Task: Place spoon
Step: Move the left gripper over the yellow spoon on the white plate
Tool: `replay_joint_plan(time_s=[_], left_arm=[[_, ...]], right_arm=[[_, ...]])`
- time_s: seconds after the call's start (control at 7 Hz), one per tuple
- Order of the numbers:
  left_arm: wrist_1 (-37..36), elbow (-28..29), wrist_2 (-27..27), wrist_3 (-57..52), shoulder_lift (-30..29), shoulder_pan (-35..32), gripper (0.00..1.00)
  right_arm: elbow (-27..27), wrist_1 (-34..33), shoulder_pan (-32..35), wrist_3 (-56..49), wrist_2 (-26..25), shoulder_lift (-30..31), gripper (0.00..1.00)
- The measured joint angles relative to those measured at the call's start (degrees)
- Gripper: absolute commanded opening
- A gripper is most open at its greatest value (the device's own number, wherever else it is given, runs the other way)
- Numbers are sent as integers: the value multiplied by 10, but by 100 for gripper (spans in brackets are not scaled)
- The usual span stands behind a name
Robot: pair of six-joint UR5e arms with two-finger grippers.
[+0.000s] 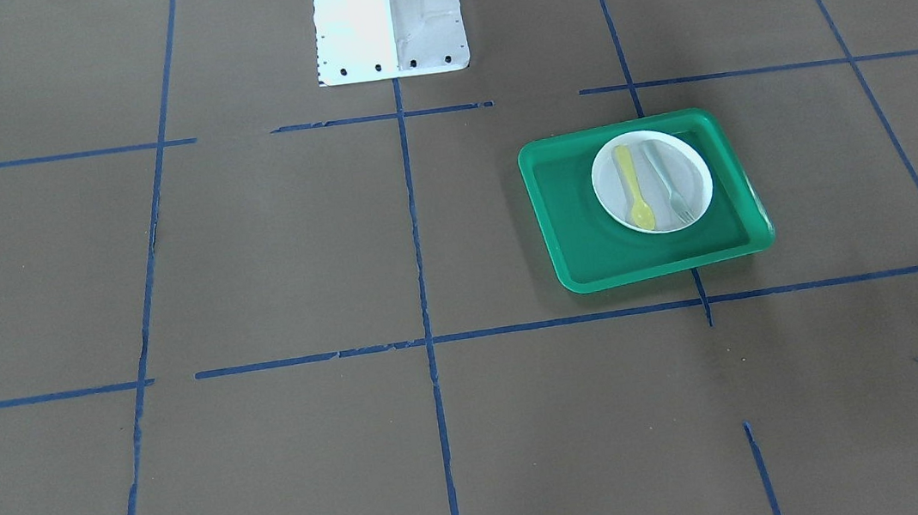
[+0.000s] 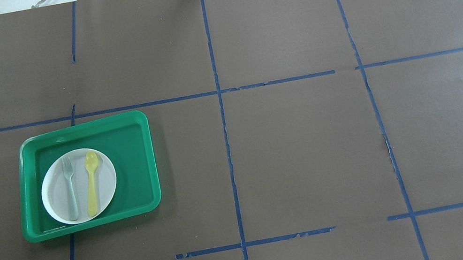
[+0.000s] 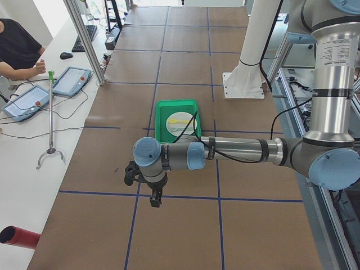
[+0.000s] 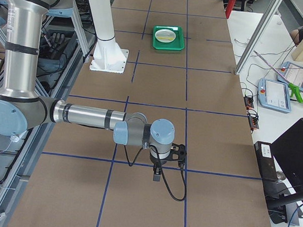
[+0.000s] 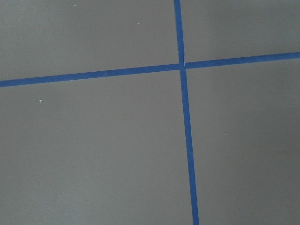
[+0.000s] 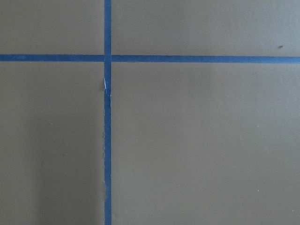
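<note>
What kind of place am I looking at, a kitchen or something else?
Most likely a robotics lab, not a kitchen. The left arm and right arm reach over a table covered in brown paper with a blue tape grid, and a person is at a side desk with tablets.

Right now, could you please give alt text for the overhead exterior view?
A green tray on the left half of a brown, blue-taped table holds a white plate; on it a pale yellow spoon lies just right of a grey fork, both parallel.
</note>
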State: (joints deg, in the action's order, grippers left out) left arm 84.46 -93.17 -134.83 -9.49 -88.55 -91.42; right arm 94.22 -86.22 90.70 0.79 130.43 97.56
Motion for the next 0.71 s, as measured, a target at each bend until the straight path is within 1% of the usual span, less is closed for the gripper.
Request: replay_joint_plan(time_s=[0.43, 0.71], left_arm=[[0, -5, 1, 0, -3, 0, 100], [1, -16, 1, 6, -19, 0, 100]], right_arm=[[0, 0, 0, 0, 0, 0, 100], [0, 0, 0, 0, 0, 0, 100]])
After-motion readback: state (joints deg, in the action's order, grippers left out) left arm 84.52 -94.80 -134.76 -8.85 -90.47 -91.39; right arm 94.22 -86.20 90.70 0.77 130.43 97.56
